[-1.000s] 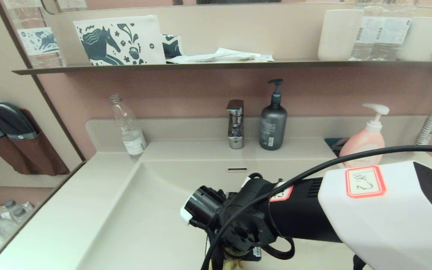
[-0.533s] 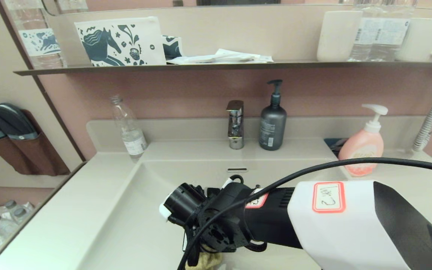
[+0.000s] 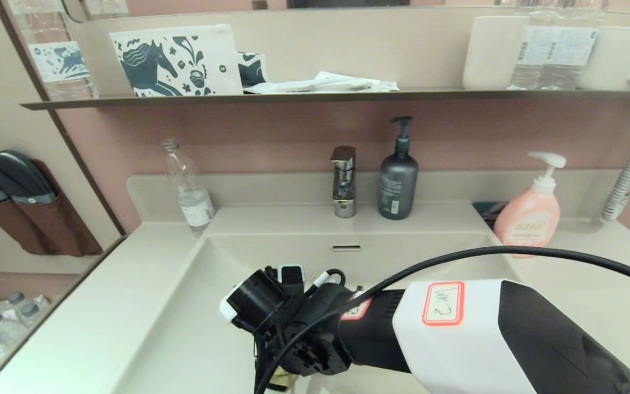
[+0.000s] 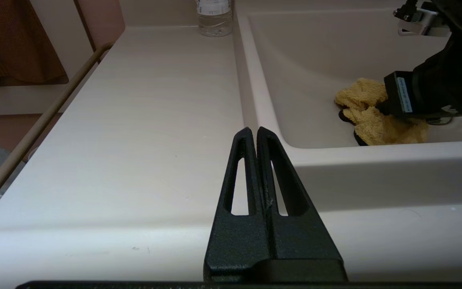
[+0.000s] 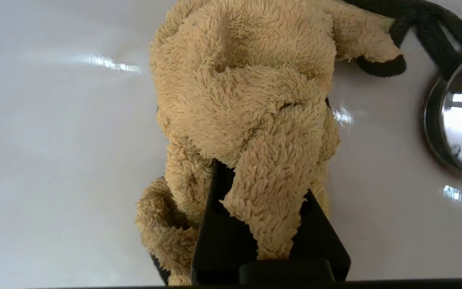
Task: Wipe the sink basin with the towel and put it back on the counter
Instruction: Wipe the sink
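Right wrist view: right tool (image 5: 255,192) clamped on towel (image 5: 247,100) in sink basin (image 5: 54,140).

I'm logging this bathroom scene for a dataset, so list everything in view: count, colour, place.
sink basin: one, cream-white, centre.
towel: one, mustard-yellow, bunched on the basin floor beside the drain plug.
counter: one, cream-white, around the basin.
faucet: one, chrome, behind the basin.
pump bottles: dark grey by the faucet; pink on the right.
clear bottle: one, back left.
shelf: dark, holding a horse-print pouch, papers, cups.
right gripper: shut on the towel, in the basin.
left gripper: shut, parked over the counter.
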